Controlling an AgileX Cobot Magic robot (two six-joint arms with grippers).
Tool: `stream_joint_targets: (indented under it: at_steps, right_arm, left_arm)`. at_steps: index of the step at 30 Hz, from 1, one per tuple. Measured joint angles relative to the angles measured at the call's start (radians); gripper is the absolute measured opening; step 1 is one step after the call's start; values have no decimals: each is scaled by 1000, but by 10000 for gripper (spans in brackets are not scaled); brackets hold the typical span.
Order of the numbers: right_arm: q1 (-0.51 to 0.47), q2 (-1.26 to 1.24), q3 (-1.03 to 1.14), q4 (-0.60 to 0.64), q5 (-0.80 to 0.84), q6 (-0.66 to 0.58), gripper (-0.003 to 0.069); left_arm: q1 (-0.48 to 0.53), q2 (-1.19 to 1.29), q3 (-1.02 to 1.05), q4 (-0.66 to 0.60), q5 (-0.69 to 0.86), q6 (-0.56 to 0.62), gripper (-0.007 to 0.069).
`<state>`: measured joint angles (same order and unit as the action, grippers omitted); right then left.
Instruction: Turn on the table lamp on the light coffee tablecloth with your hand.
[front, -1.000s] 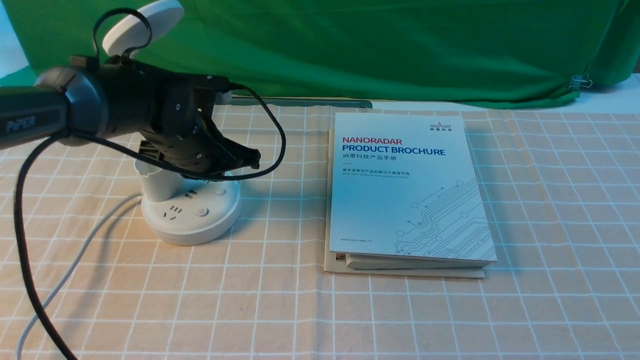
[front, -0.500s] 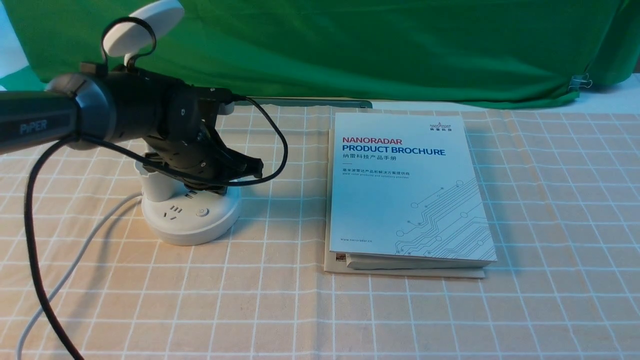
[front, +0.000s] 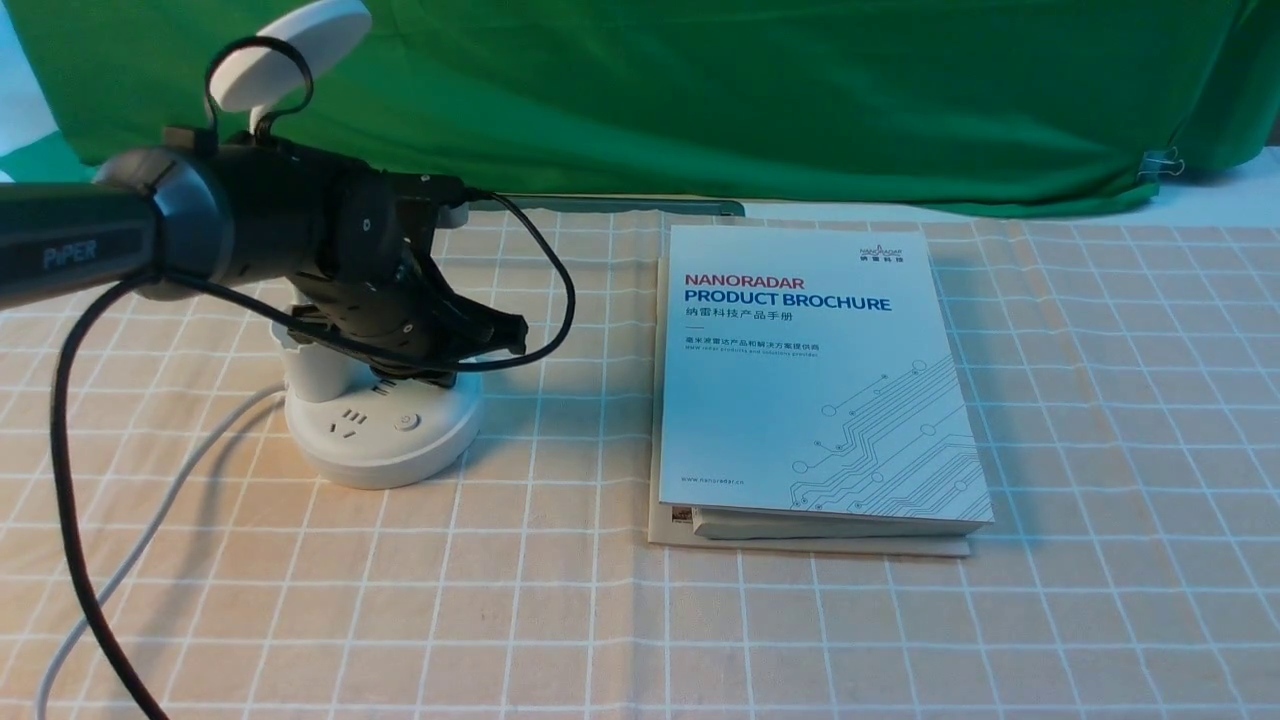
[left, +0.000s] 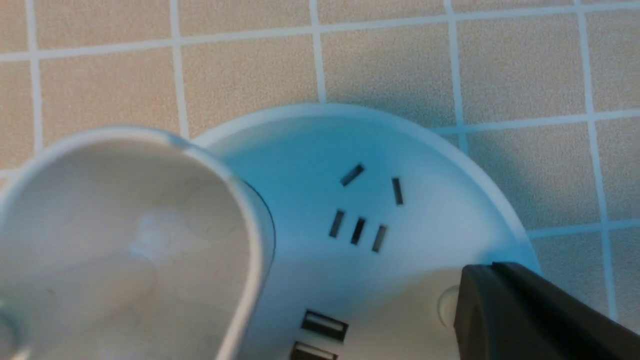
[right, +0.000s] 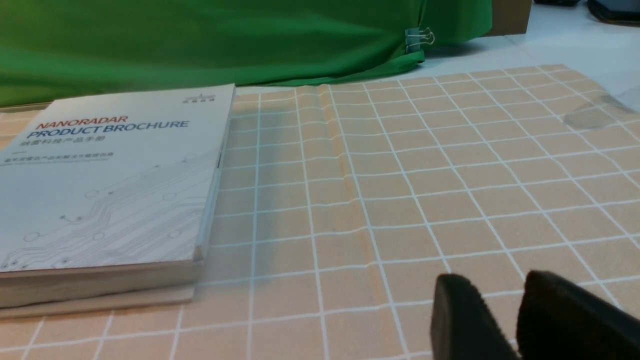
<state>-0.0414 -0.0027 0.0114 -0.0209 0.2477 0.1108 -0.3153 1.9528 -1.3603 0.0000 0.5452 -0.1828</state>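
Beige gridded tablecloth (front: 700, 620) (green backdrop (front: 760, 90))

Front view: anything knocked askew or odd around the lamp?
Nothing stands out. The table lamp stands upright on the light coffee tablecloth, with the left gripper low over its base. The brochure lies flat atop another book, apart from the lamp.

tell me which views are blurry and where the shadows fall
Left wrist view: the lamp cup is soft, its base tinted blue. Right wrist view: the near black jaws are blurred, the brochure sharp. Front view: even light, soft shadows right of the lamp and brochure on the tablecloth.
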Motion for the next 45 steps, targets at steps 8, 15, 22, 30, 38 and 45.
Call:
stream_joint_targets:
  at_steps: [8, 15, 22, 30, 38, 45]
  right_arm:
    - [0, 0, 0, 0, 0, 0, 239]
    - [0, 0, 0, 0, 0, 0, 239]
    - [0, 0, 0, 0, 0, 0, 239]
    - [0, 0, 0, 0, 0, 0, 239]
    - [0, 0, 0, 0, 0, 0, 239]
    - [0, -1, 0, 0, 0, 0, 239]
  left_arm:
    - [-33, -290, 100, -107, 43, 73, 2]
    - [-48, -699, 363, -337, -28, 254, 2]
    - [-48, -989, 476, -351, -31, 291, 2]
    - [-48, -1187, 482, -351, 28, 411, 2]
    - [-48, -1232, 482, -338, 28, 424, 2]
    - [-62, -1259, 528, -215, -64, 444, 2]
